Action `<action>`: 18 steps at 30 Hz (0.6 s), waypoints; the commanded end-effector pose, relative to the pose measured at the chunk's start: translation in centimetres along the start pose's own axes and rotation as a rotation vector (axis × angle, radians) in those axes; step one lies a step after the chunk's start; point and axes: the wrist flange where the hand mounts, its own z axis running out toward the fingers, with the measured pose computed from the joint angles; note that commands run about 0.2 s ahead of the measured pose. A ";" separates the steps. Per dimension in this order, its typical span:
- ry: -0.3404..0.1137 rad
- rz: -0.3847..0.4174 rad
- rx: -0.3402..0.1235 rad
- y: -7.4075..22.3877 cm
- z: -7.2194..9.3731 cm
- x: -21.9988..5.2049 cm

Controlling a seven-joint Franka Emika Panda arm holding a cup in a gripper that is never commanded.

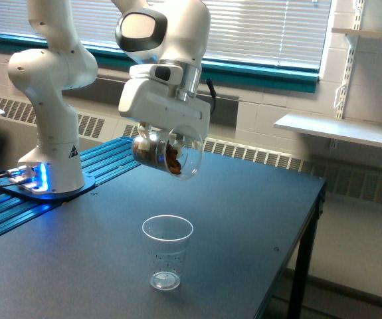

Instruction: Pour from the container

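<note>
A dark worktop (pixel 230 219) fills the lower frame, with the white arm (pixel 51 93) rising at the upper left. The claw (pixel 156 136), upper centre, is closed on the jar (pixel 167 154), which hangs just beneath it, tipped so its wide mouth faces down and toward the right of the frame. Brown bits lie inside the jar. Below it, well apart, a small clear cup (pixel 167 251) stands upright on the worktop at lower centre.

Clear glossy plastic container (pixel 167 154) and cup (pixel 167 251); matt dark tabletop (pixel 244 219); glossy white arm shell (pixel 51 73).
</note>
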 end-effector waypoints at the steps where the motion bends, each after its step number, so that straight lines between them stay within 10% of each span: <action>1: -0.018 0.046 -0.024 0.4 0.4 0.1; 18: -0.057 0.066 -0.103 1.1 2.2 -0.9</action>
